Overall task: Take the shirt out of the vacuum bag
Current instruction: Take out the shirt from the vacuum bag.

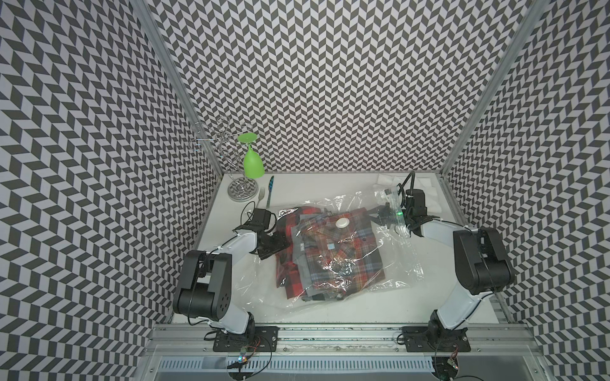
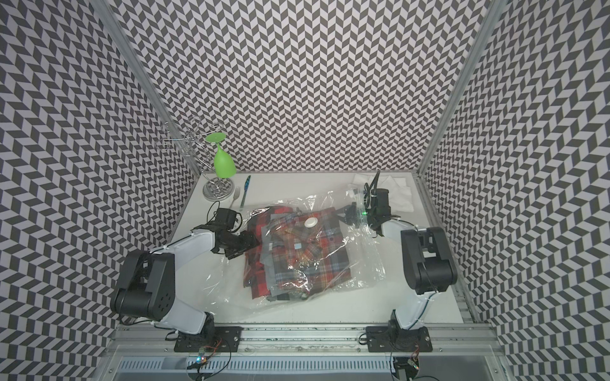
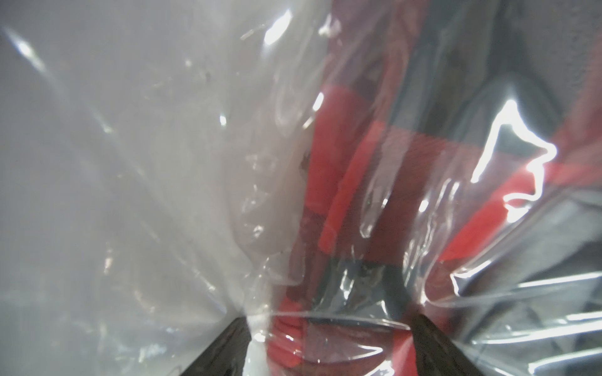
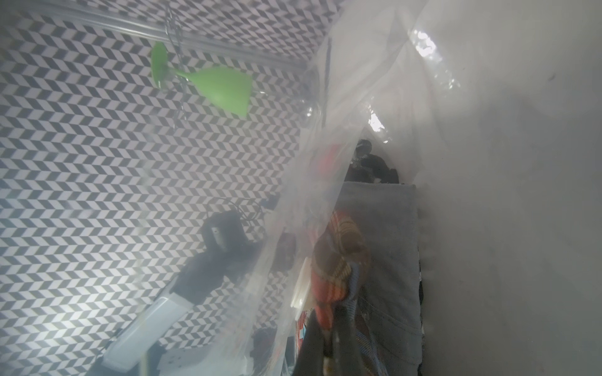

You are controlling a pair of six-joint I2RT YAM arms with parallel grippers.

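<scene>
The vacuum bag (image 1: 396,260) (image 2: 366,264) lies crinkled in the middle of the white table, its round white valve cap (image 1: 342,223) (image 2: 311,222) facing up. Inside it sits the folded red, grey and blue plaid shirt (image 1: 333,250) (image 2: 303,254) (image 3: 358,156). My left gripper (image 1: 280,242) (image 2: 251,240) (image 3: 329,345) is at the bag's left edge, open, with plastic and red cloth between its dark fingers (image 3: 430,341). At the bag's back right corner my right gripper (image 1: 379,216) (image 2: 345,211) (image 4: 332,345) reaches inside the plastic, shut on a bunched fold of the shirt (image 4: 338,260).
A wire glass rack (image 1: 242,191) holds an upside-down green glass (image 1: 253,161) (image 4: 221,88) at the back left. A fork (image 1: 261,194) and a blue-handled knife (image 1: 271,188) lie beside it. White cloths (image 1: 429,188) lie at the back right. Patterned walls close three sides.
</scene>
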